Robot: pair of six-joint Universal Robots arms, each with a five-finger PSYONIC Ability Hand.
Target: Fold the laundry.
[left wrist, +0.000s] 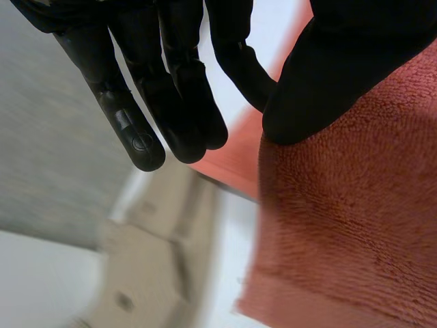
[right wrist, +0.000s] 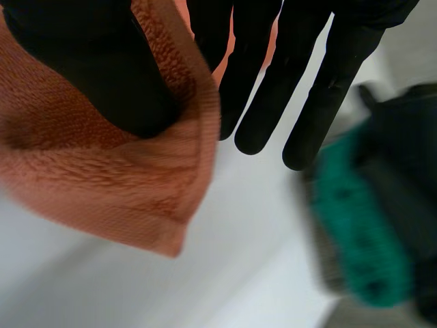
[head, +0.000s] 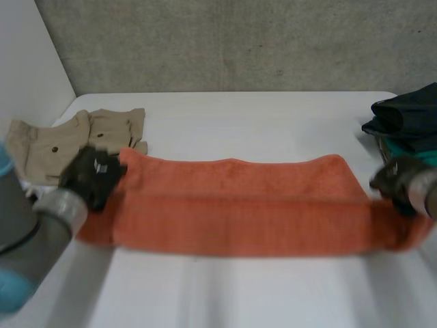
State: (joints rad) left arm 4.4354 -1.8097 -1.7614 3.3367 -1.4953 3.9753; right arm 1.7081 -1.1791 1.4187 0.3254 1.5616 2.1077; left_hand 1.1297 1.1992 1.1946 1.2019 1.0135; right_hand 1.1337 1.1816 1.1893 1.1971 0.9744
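Left hand [head: 92, 174] sits at the left end of the orange towel [head: 239, 205], on the end's near corner. In its wrist view, the thumb presses down on the terry cloth. One finger curves in behind the towel's edge to meet the thumb, so the cloth is pinched there. The other fingers [left wrist: 171, 102] stretch out straight past the edge.

Right hand [head: 396, 179] holds the opposite end of the towel. Its wrist view shows the thumb laid over the hemmed corner with the cloth caught between thumb and hand. The corner droops free below the thumb, clear of the bench [head: 239, 294]. The remaining fingers are straight and spread, pointing beyond the towel.

The towel lies across the middle of the white bench as a long band, folded once lengthwise, and spans from one hand to the other. Its near long edge is a little uneven.

A pair of beige shorts [head: 61, 140] lies flat on the bench just behind the left hand, touching or nearly touching the towel's far left corner. A pile of dark clothes [head: 410, 119], navy on top with teal cloth under it, sits at the bench's right edge just behind the right hand.
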